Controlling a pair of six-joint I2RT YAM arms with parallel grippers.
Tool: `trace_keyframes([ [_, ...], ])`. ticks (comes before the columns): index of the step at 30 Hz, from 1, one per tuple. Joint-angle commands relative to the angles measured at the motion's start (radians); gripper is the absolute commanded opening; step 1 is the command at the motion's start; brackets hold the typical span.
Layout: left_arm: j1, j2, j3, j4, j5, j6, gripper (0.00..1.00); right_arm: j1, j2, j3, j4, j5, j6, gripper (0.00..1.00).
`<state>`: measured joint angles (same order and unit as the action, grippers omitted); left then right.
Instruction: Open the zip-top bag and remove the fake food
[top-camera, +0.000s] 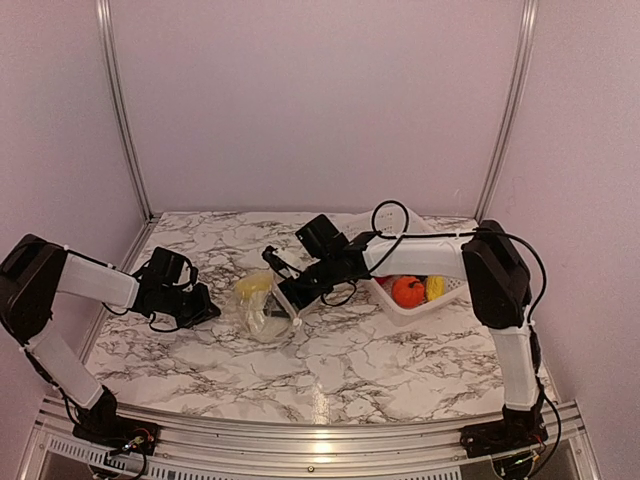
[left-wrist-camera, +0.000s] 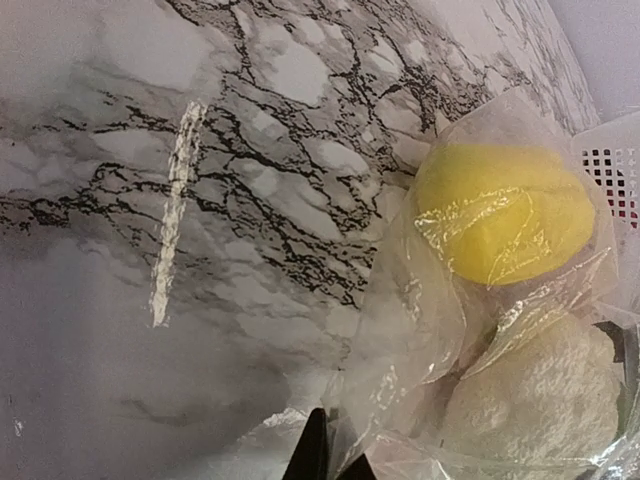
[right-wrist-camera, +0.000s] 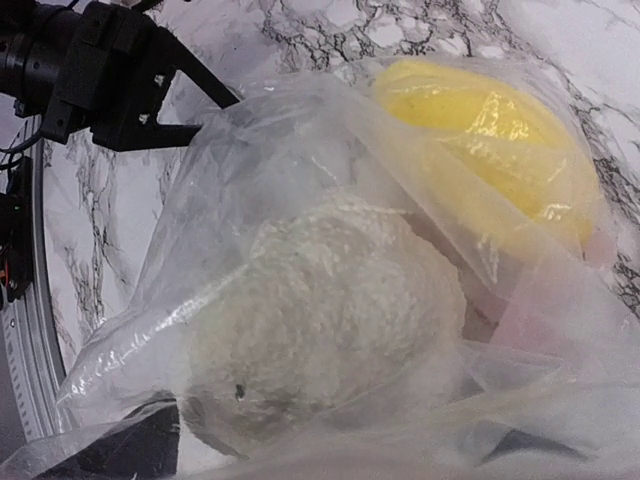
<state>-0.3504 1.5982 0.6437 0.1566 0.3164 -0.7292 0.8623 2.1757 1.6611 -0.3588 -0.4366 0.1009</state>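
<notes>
The zip-top bag (top-camera: 262, 306) lies on the marble counter (top-camera: 350, 360) between my two arms. Two pieces of the fake food are inside it: a yellow piece (left-wrist-camera: 500, 225) at the far end and a cream-white piece (right-wrist-camera: 330, 320) nearer the bases. An orange piece (top-camera: 407, 291) and a few others sit in the white basket (top-camera: 400, 312) just to the right, so I take the basket as the place for whatever comes out.

The left arm (top-camera: 95, 280) reaches in low from the side. The left jaws are clenched, with their tips at the bag's left edge. In the left wrist view the dark tips sit against loose film, but I cannot tell whether a fold is actually pinched. I read this as an anchor, so the bag does not slide while the other side works.

The right arm (top-camera: 420, 255) lies across the counter toward the bag. The right jaws are spread wide and grip nothing. One finger shows at each lower corner of the right wrist view, with the bag's bulge between them. They reach inside the bag, under the film, toward the cream-white piece.

The film is too crinkled for me to find the zip strip. If the jaws close on film and toy together, I expect the whole bag to drag along.
</notes>
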Motion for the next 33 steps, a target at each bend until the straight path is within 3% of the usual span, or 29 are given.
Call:
trace_keyframes([
  [1,-0.009,0.029,0.002,0.005,0.009,-0.009,0.00,0.038,0.057,0.098,-0.050,0.097,-0.021,0.90],
  [7,-0.009,0.022,-0.009,0.003,0.005,-0.016,0.00,0.038,0.059,0.081,-0.051,0.153,0.004,0.62],
  [12,-0.005,-0.003,-0.022,-0.013,-0.024,-0.022,0.00,0.015,-0.025,0.006,-0.013,0.127,0.024,0.32],
  [16,0.009,-0.029,-0.034,-0.022,-0.049,-0.028,0.00,-0.023,-0.112,-0.076,0.033,0.094,0.057,0.14],
  [33,0.052,-0.058,-0.040,-0.106,-0.131,-0.027,0.00,-0.154,-0.357,-0.291,0.085,-0.063,0.098,0.08],
])
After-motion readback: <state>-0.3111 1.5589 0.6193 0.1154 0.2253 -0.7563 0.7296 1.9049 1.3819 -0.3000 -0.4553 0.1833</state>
